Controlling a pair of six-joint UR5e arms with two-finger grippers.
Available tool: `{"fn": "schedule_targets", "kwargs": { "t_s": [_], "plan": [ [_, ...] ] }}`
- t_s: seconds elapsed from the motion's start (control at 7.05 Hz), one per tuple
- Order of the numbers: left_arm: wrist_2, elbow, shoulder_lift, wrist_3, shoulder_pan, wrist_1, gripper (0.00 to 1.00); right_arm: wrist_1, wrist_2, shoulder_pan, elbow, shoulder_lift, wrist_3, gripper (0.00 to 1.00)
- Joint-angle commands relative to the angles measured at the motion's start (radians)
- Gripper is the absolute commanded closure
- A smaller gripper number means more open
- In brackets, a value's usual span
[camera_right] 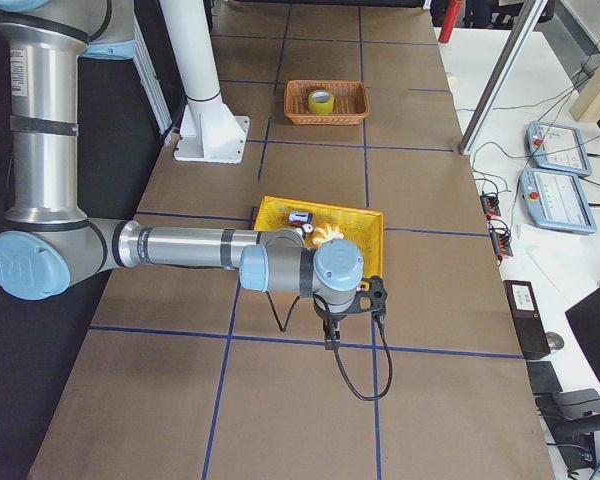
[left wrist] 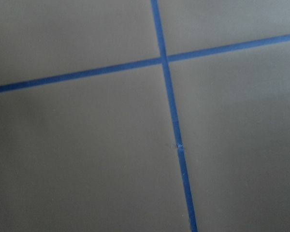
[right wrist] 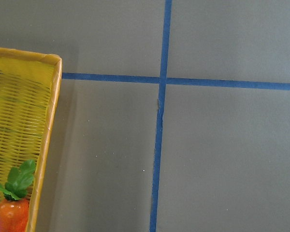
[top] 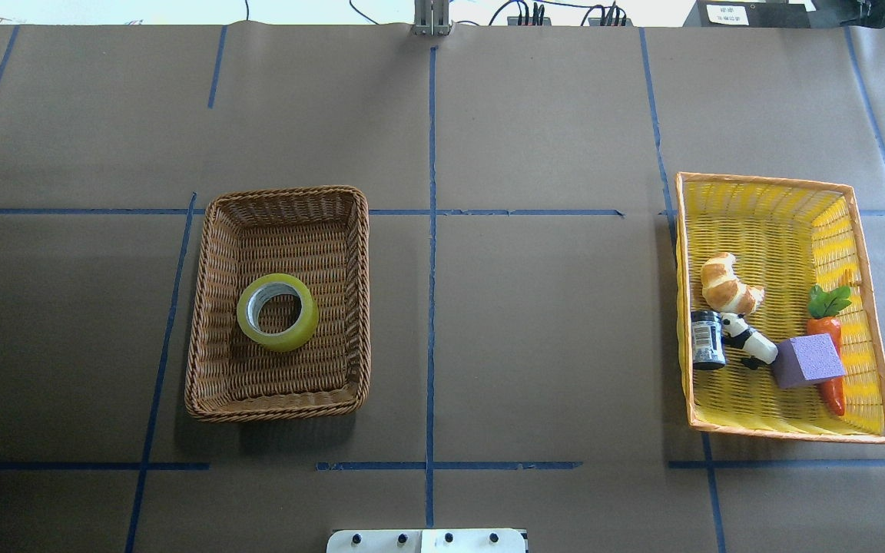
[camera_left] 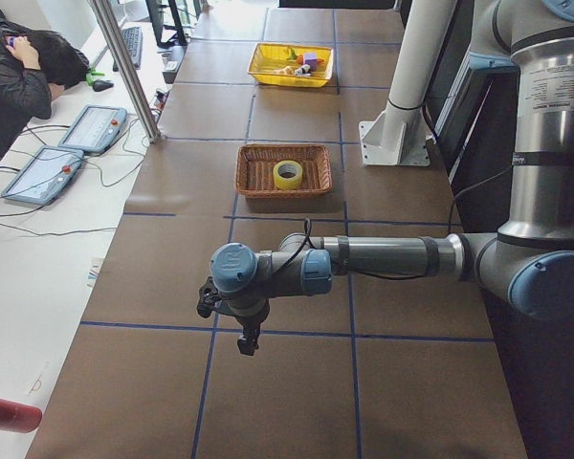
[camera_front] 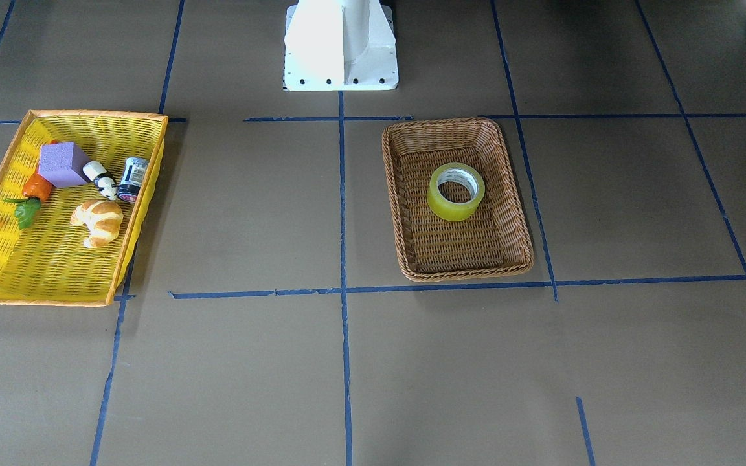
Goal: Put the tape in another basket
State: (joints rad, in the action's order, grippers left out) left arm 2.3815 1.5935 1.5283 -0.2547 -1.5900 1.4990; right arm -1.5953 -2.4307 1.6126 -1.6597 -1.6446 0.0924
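The yellow-green tape roll (camera_front: 451, 211) lies flat inside the brown wicker basket (camera_front: 463, 276). The overhead view shows the tape (top: 278, 339) near the middle of that basket (top: 273, 408). The left gripper (camera_left: 248, 340) shows only in the left side view, hanging over bare table well away from the basket (camera_left: 256, 182); I cannot tell if it is open or shut. The right gripper (camera_right: 330, 336) shows only in the right side view, just beyond the yellow basket's end; I cannot tell its state either. Neither wrist view shows fingers.
A yellow basket with an orange rim (top: 788, 435) holds a croissant (top: 728, 284), a small jar (top: 707, 339), a toy panda (top: 750, 343), a purple block (top: 808, 361) and a toy carrot (top: 829, 346). The white robot base (camera_front: 340, 45) stands at the table's edge. An operator (camera_left: 24, 72) sits beside the table.
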Motion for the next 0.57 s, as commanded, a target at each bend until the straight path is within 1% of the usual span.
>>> {"fn": "schedule_targets", "kwargs": {
  "t_s": [0.0, 0.43],
  "plan": [
    [-0.001, -0.003, -0.002, 0.005, -0.001, 0.004, 0.0, 0.0, -0.001, 0.001, 0.0, 0.0, 0.001, 0.0],
    [-0.002, 0.002, -0.002, 0.006, -0.001, 0.004, 0.0, 0.0, -0.001, 0.003, 0.005, 0.0, 0.001, 0.0]
  ]
}}
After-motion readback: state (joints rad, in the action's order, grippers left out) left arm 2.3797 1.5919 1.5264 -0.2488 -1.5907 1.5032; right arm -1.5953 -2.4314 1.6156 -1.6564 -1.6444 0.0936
